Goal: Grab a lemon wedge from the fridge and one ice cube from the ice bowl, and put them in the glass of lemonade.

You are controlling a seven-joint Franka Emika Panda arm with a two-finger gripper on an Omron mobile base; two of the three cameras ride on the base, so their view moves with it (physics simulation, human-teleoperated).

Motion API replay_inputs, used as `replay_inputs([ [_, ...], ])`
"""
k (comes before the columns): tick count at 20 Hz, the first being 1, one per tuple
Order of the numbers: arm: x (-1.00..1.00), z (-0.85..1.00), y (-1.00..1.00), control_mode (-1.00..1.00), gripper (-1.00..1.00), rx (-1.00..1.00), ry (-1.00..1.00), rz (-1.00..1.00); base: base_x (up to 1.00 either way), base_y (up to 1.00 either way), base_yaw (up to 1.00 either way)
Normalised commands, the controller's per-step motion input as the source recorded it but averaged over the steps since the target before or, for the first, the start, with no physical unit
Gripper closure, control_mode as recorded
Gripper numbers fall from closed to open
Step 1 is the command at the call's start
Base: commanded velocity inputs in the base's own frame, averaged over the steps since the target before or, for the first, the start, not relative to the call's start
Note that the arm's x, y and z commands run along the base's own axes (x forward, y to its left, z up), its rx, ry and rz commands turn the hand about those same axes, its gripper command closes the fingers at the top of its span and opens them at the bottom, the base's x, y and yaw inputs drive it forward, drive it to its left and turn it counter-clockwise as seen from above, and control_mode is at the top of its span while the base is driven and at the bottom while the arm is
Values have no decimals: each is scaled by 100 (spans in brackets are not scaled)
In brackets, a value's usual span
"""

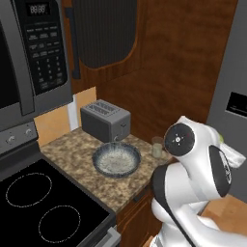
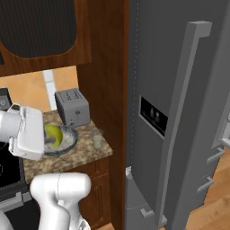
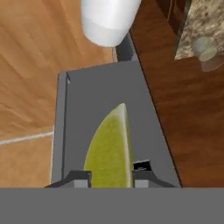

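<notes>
Grey toaster (image 1: 105,120) on speckled counter (image 1: 77,152), black stovetop (image 1: 43,205), microwave (image 1: 29,58)

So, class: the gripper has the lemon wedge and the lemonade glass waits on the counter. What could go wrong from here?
1. The lemon wedge sticks out far beyond the gripper, held only at one end, so it might slip during the swing.
2. The glass of lemonade is small and close to the counter edge; a low approach could knock it over.
3. The ice bowl sits beside it, so a missed drop may land there.
</notes>
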Motion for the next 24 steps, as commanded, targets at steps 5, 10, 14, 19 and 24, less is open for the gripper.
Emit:
replay_inputs([
  [5,34,-11,35,-100,100,-17,37,16,0,0,0],
  [10,31,0,12,-100,100,0,7,0,0,0,0],
  [14,49,-17,0,-100,100,0,0,0,0,0,0],
  [19,48,-35,0,-100,100,-7,0,0,0,0,0],
  [24,47,-43,-6,-100,100,-7,-3,0,0,0,0],
])
